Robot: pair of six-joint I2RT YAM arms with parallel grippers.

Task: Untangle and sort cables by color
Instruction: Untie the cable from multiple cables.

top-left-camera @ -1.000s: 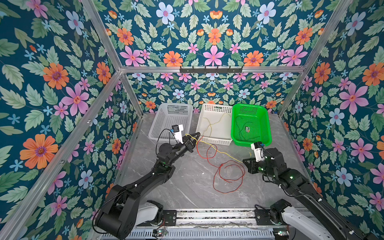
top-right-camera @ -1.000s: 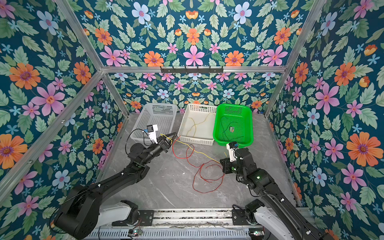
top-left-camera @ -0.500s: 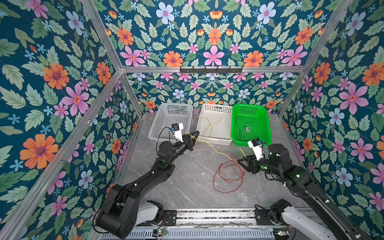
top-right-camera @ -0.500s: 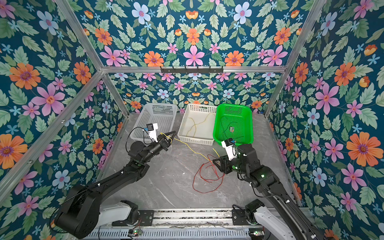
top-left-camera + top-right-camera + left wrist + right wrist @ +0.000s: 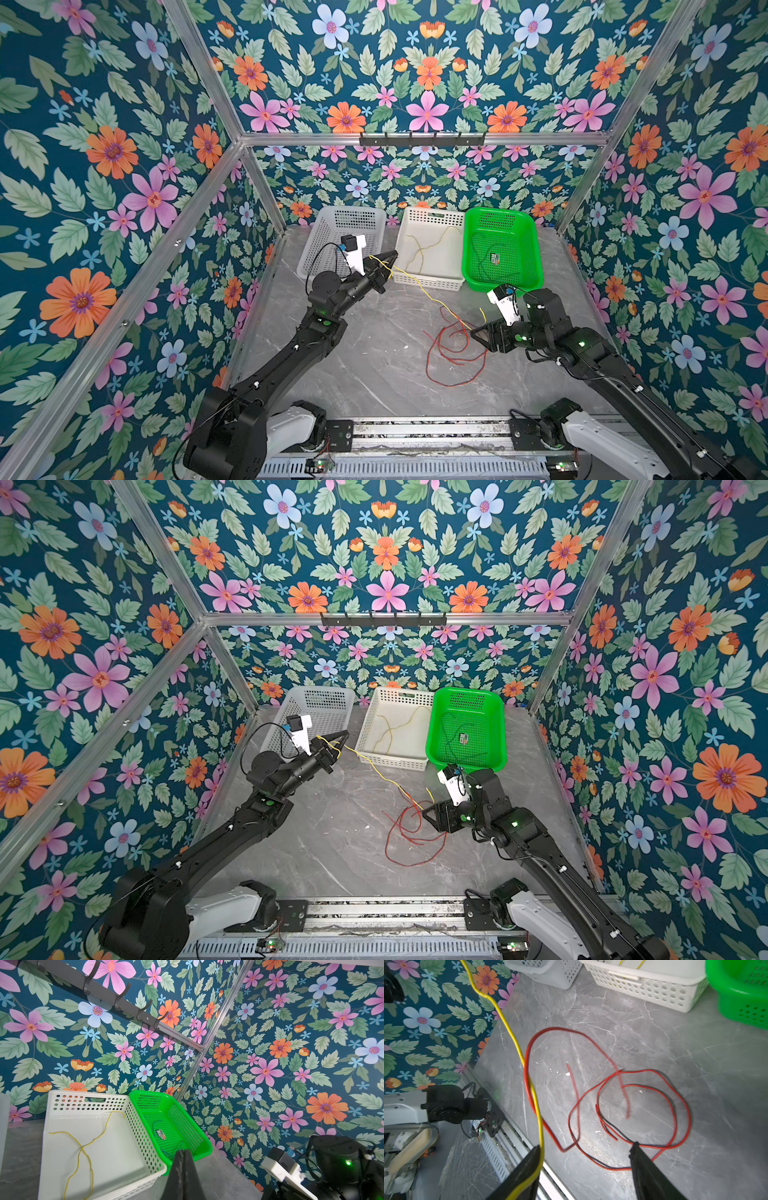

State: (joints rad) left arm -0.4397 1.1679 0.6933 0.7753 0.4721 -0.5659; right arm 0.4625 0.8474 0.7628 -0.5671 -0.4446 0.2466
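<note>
Red cables [image 5: 453,361] lie in loose, overlapping loops on the grey marble table [image 5: 353,365], nearest the arm bases. Just beside them, on the right, hangs the right gripper [image 5: 478,336], jaws spread apart. The top views are too coarse to show what those jaws touch. The right wrist view settles it: the right gripper [image 5: 586,1145] clamps nothing, and the red cables [image 5: 675,1105] lie on the table under the gap. There the yellow cable [image 5: 517,1047] runs down along one of the fingers [image 5: 527,1169], unpinched. One red loop is blurred in that view.

Farther out, in both top views, the yellow cable [image 5: 419,288] climbs off the table in a slanting line to the left gripper [image 5: 390,255]. That gripper is raised in front of the baskets and closed on the cable, with a short bend sticking out behind the tips. The left wrist view shows only its fingers [image 5: 182,1167] pressed together; the held cable is out of sight there.

Farthest, along the back wall, stand a grey basket [image 5: 328,245], a white basket [image 5: 428,282] and a green basket [image 5: 536,257]. The left wrist view gives their contents best: two crossing yellow strands [image 5: 83,1147] in the white basket [image 5: 116,1097], and a teal cable [image 5: 158,1124] with a small label [image 5: 161,1134] in the green basket [image 5: 145,1095].
</note>
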